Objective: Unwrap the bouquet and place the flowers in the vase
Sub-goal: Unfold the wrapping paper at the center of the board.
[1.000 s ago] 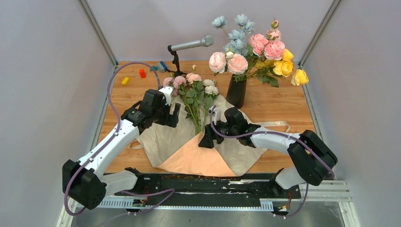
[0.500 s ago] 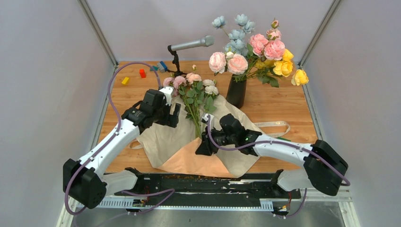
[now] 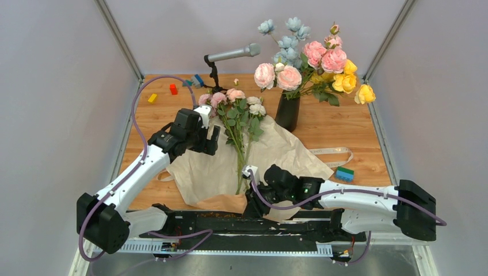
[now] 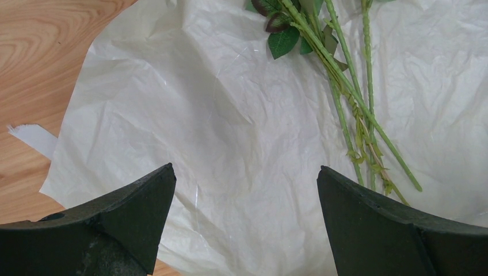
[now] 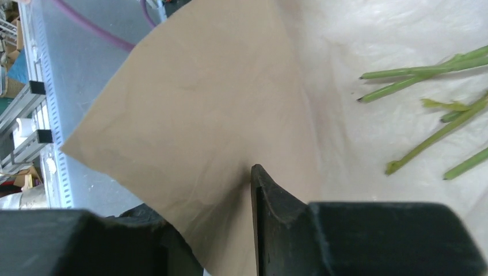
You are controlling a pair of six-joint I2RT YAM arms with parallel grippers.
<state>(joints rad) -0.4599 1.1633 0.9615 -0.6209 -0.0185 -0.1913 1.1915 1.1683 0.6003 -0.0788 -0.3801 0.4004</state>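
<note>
Overhead view: bright, even, diffuse light from above. Shadows under the arms on the table [image 3: 339, 129] are soft and short. Faint sheen on the vase [image 3: 287, 115]; no harsh glare. Sharp throughout; corner posts lean outward, a wide-lens distortion.

Left wrist view: paper [image 4: 230, 126] near white, verging on overexposed, creases legible. The left gripper's fingers [image 4: 115, 230] are dark, with little detail.

Right wrist view: paper shaded, dull brown at centre. The right gripper's fingers [image 5: 368, 236] are black and soft. Upper-left background out of focus.
</note>
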